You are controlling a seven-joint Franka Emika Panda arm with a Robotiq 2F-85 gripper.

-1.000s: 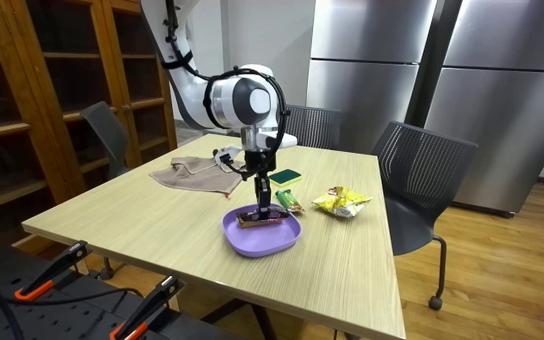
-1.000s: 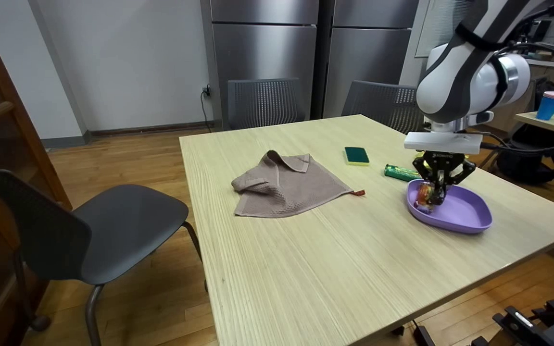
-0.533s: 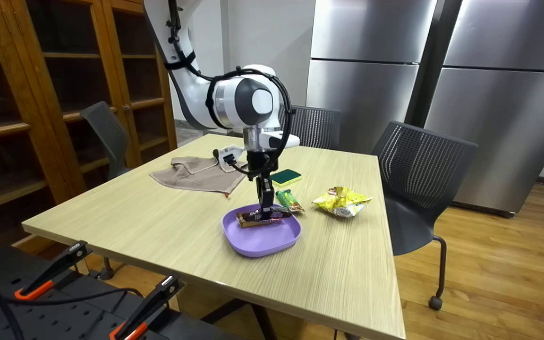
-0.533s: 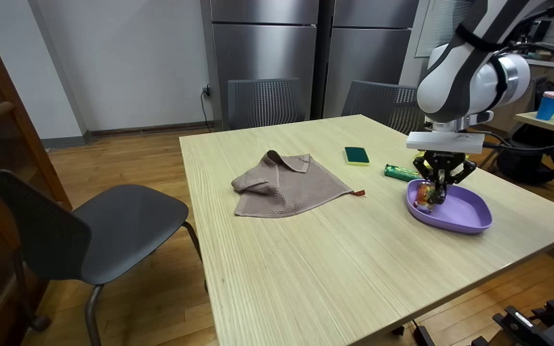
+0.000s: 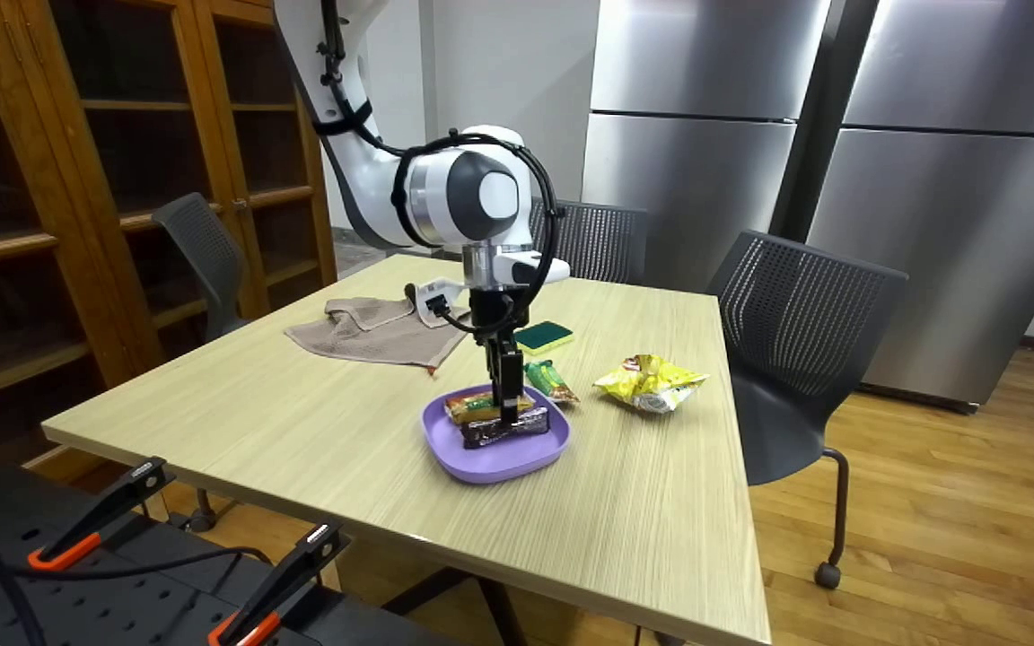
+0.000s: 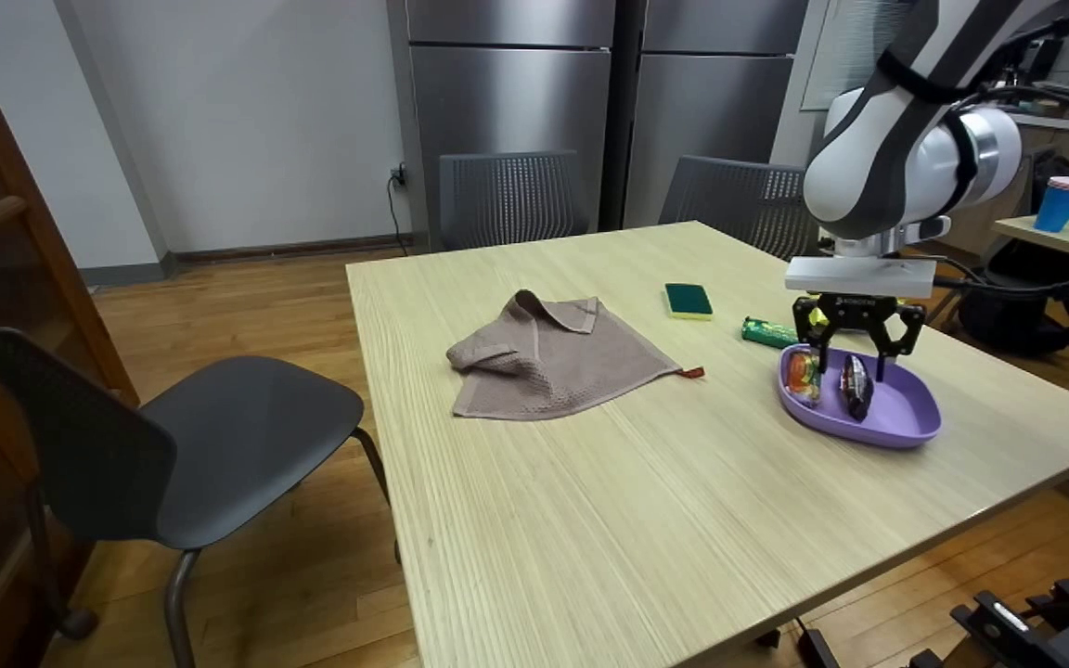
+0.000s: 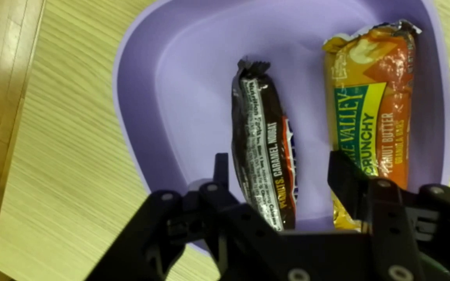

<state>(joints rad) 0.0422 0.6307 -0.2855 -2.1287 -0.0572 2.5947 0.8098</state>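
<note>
Peanut-caramel-nougat candy bar (image 7: 262,148) rests between the widely parted fingers of the gripper (image 7: 279,164), which holds nothing, on the purple plate (image 7: 193,86). One finger overlaps the crunchy peanut butter granola bar (image 7: 389,101) in the wrist view; whether they touch is hard to tell. A sideways drift could snag that bar and shove the plate into the green snack packet (image 5: 550,380) beside it.

I run 1 pincer (image 6: 851,374), 2 fingers (image 7: 221,166). I count 1 dark bar (image 7: 262,148), 1 granola bar (image 7: 373,113): 2 in 1 tray (image 7: 193,97). Outside it: 1 green packet (image 5: 550,381), 1 yellow bag (image 5: 652,383), 1 sponge (image 5: 544,337), 1 cloth (image 6: 562,366), all on 1 big table (image 6: 534,547). Around that I get 3 chairs (image 5: 804,305). Further out: 2 fridges (image 5: 696,188), 2 cups (image 6: 1059,208). Plus 2 orange-tipped clamps (image 5: 109,509).
</note>
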